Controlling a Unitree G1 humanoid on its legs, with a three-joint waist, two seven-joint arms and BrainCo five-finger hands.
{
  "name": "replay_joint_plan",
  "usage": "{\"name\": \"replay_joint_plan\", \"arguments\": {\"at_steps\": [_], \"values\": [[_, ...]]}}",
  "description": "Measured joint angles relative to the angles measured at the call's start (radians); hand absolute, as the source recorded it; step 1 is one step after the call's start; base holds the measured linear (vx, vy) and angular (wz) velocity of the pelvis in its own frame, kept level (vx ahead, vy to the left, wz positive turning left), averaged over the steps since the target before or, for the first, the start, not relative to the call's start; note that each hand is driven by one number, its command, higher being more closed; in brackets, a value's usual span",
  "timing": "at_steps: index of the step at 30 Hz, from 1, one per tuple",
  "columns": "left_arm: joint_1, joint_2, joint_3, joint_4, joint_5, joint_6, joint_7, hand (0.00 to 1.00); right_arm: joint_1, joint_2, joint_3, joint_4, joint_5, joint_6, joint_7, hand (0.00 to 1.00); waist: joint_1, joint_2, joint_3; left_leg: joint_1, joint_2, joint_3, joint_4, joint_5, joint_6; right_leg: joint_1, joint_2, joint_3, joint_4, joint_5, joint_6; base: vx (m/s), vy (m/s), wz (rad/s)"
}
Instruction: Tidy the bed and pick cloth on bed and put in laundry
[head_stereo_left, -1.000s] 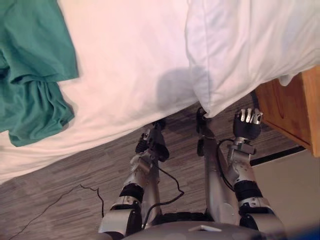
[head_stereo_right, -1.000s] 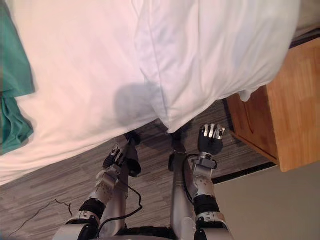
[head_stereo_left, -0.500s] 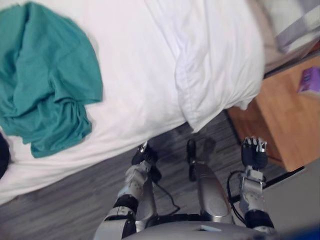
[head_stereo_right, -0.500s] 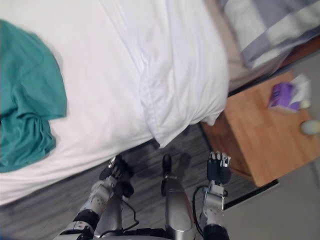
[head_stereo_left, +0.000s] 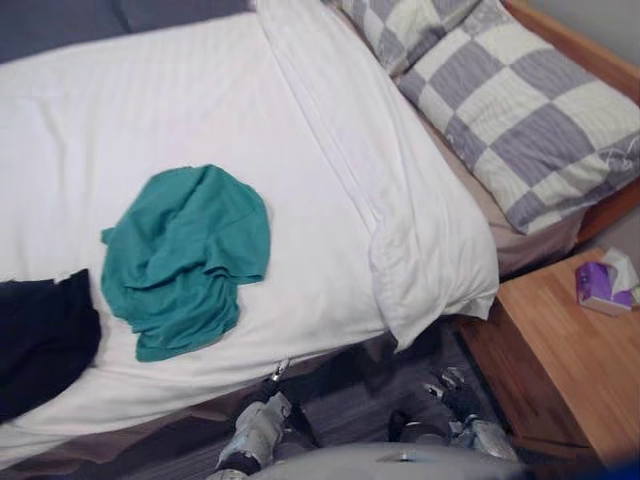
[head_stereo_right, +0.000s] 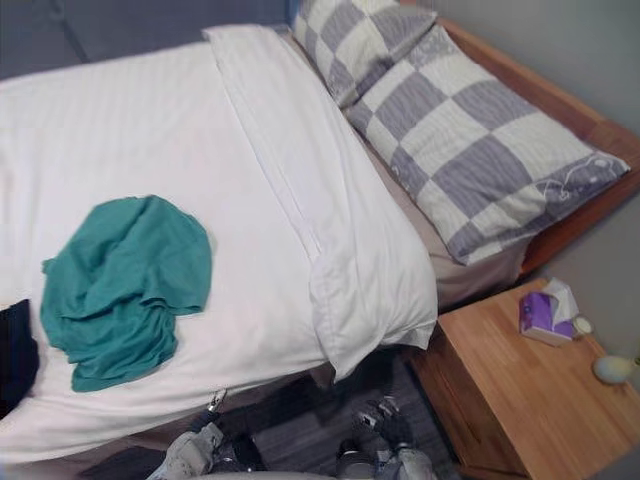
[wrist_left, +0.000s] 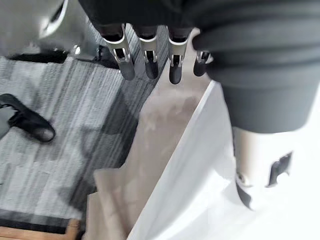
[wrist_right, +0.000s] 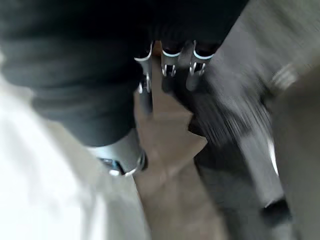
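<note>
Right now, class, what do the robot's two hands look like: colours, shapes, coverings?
The left hand has slim silver fingers with dark tips and a dark ribbed cover. The right hand matches: silver fingers, dark ribbed cover.

- Wide bed in white bedding, wooden headboard behind two grey-and-cream checked pillows.
- Plain grey wall past the headboard.
- Wooden nightstand just beside the bed, carrying a purple tissue box and a pale round thing, perhaps a ball.
- Grey streaked floor below.
</note>
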Motion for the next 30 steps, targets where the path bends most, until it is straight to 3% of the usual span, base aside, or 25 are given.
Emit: {"name": "replay_joint_plan", "arguments": {"at_steps": [1,3,7,9,12,16,17,18,20,22,23,25,27,30], "values": [[0.004,0.004,-0.010,0.000,0.019,-0.004,0.020,0.00,-0.002,-0.006,0.019,0.007,-0.006,0.005,-0.008,0.00,0.007,-0.001,-0.004,0.000,-0.003,-0.009,0.000,-0.002,-0.003,0.007,-0.002,-0.010,0.000,-0.002,0.002,-0.07,0.030,0.59],[0.028,0.016,-0.028,-0.002,0.105,-0.035,0.151,0.00,-0.018,-0.018,0.051,0.036,0.019,0.040,-0.041,0.00,0.011,-0.007,-0.012,-0.002,-0.018,-0.026,0.000,-0.016,0.015,0.033,-0.022,-0.068,-0.002,-0.014,0.002,-0.03,0.038,0.62],[0.091,0.019,-0.023,-0.002,0.237,-0.074,0.257,0.00,-0.018,-0.025,0.054,0.045,0.053,0.049,-0.071,0.00,0.010,-0.004,-0.018,-0.014,-0.049,0.005,0.001,-0.029,0.035,0.064,-0.076,-0.155,0.001,-0.028,0.039,0.05,0.057,0.70],[0.101,0.028,-0.016,-0.006,0.247,-0.090,0.249,0.00,-0.027,-0.028,0.053,0.068,0.061,0.055,-0.072,0.00,0.020,-0.004,-0.022,-0.034,-0.074,-0.015,0.001,-0.035,0.045,0.060,-0.102,-0.182,0.006,-0.024,0.053,0.10,0.117,0.52],[0.119,0.071,-0.005,-0.001,0.283,-0.094,0.178,0.00,-0.036,-0.016,0.040,0.090,0.066,0.069,-0.071,0.00,0.032,-0.037,-0.029,-0.034,-0.098,-0.018,0.007,-0.029,0.071,0.059,-0.131,-0.182,0.034,-0.020,0.063,0.15,0.084,0.06],[0.137,0.097,-0.008,0.003,0.296,-0.105,0.122,0.00,-0.041,-0.010,-0.020,0.108,0.073,0.082,-0.078,0.00,0.024,-0.051,-0.027,-0.005,-0.102,-0.017,0.000,-0.048,0.051,0.076,-0.144,-0.199,0.070,-0.017,0.068,0.09,0.013,0.04],[0.138,0.098,-0.009,0.014,0.298,-0.114,0.107,0.00,-0.040,-0.012,-0.032,0.108,0.093,0.082,-0.083,0.00,0.021,-0.052,-0.013,0.025,-0.107,-0.017,0.000,-0.067,0.042,0.109,-0.150,-0.205,0.071,-0.014,0.072,0.05,0.046,0.06],[0.138,0.098,-0.010,0.042,0.329,-0.116,0.079,0.00,-0.031,-0.016,-0.053,0.107,0.110,0.082,-0.089,0.00,0.015,-0.051,-0.006,0.055,-0.114,-0.023,0.000,-0.086,0.057,0.140,-0.162,-0.223,0.087,-0.012,0.077,0.02,0.065,0.10],[0.138,0.098,-0.032,0.049,0.385,-0.116,0.070,0.00,-0.018,-0.038,-0.070,0.105,0.156,0.082,-0.089,0.00,0.008,-0.027,-0.008,0.083,-0.120,-0.014,0.001,-0.117,0.069,0.125,-0.194,-0.238,0.195,-0.010,0.076,0.01,0.134,0.29],[0.124,0.101,-0.073,0.040,0.424,-0.114,0.062,0.00,-0.008,-0.055,-0.092,0.104,0.212,0.082,-0.086,0.00,0.005,-0.011,-0.002,0.069,-0.119,-0.009,0.001,-0.122,0.074,0.039,-0.226,-0.243,0.371,0.004,0.001,-0.02,0.179,0.56],[0.116,0.106,-0.098,0.039,0.444,-0.105,0.048,0.00,0.001,-0.060,-0.114,0.099,0.245,0.082,-0.087,0.00,0.001,0.012,0.006,0.058,-0.117,-0.060,0.002,-0.115,0.082,-0.002,-0.215,-0.200,0.437,-0.009,-0.034,-0.04,0.151,1.07],[0.102,0.135,-0.124,0.039,0.452,-0.077,0.026,0.00,0.028,-0.044,-0.121,0.094,0.295,0.081,-0.088,0.00,-0.024,-0.014,0.011,0.029,-0.116,-0.149,0.001,-0.112,0.091,-0.011,-0.132,-0.114,0.416,-0.070,-0.016,-0.01,0.065,1.35],[0.076,0.149,-0.137,0.041,0.482,-0.047,0.009,0.00,0.061,-0.023,-0.131,0.096,0.388,0.081,-0.088,0.00,-0.028,-0.025,0.019,0.003,-0.125,-0.244,0.001,-0.101,0.105,-0.031,-0.016,-0.044,0.369,-0.136,-0.015,0.04,-0.020,1.24],[0.073,0.146,-0.132,0.041,0.493,-0.001,0.009,0.00,0.069,-0.024,-0.131,0.094,0.428,0.083,-0.066,0.00,-0.031,-0.031,0.025,0.001,-0.164,-0.265,0.001,-0.112,0.117,-0.042,0.066,-0.001,0.224,-0.141,-0.039,0.08,-0.002,0.53]]}}
